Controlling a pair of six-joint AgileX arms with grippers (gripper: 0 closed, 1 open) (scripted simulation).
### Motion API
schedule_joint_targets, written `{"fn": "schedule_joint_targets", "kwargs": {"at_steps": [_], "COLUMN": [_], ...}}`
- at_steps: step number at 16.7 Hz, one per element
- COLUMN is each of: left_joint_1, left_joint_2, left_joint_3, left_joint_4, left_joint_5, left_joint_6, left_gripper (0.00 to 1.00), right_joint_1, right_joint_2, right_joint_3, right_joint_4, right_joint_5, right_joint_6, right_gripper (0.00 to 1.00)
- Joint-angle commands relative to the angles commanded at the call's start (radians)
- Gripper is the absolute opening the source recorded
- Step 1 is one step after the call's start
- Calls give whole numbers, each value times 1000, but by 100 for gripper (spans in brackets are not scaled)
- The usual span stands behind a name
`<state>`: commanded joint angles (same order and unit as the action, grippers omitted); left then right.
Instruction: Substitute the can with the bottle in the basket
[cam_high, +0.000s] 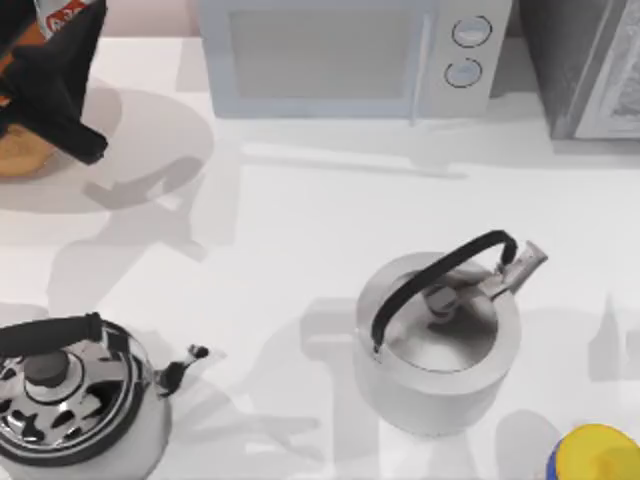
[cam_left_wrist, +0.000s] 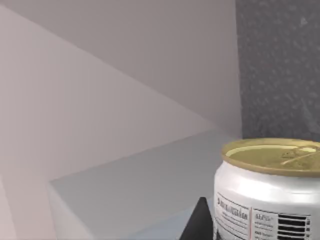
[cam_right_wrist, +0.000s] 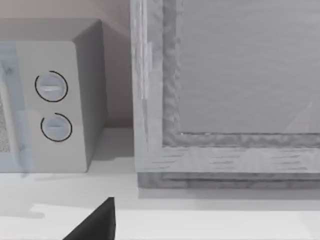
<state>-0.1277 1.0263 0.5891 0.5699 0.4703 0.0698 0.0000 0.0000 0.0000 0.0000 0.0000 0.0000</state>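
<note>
Nearest us, two kettles (cam_high: 60, 400) (cam_high: 440, 340) stand on the table (cam_high: 300, 230). Far left, our left gripper (cam_high: 50, 60) holds the can (cam_left_wrist: 267, 192) above the basket (cam_high: 20, 150). The microwave (cam_high: 350, 55) stands at the back. We cannot tell our right gripper's (cam_right_wrist: 95, 225) jaw state.

Open table (cam_high: 300, 230) centre between microwave (cam_high: 345, 55) and two kettles (cam_high: 440, 340).

The can (cam_left_wrist: 267, 192) looks like smooth shiny metal with a gold-toned lid. Left kettle (cam_high: 70, 405) is mirror-polished chrome, while the middle kettle (cam_high: 440, 340) is brushed, duller metal. Microwave (cam_high: 345, 55) looks like matt plastic, and the table (cam_high: 300, 230) is plain smooth white.
</note>
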Motion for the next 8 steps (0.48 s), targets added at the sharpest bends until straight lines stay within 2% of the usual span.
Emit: {"fn": "schedule_joint_targets", "kwargs": {"at_steps": [8], "left_joint_1": [-139], "left_joint_2": [817], "left_joint_3": [457], "left_joint_4": [444], "left_joint_5": [413], "left_joint_6": [41], "left_gripper": [0], "right_joint_1": [0], "right_joint_2": [0], "right_joint_3": [0], "right_joint_4": [0], "right_joint_5": [0], "right_joint_6": [0], "right_gripper": [100]}}
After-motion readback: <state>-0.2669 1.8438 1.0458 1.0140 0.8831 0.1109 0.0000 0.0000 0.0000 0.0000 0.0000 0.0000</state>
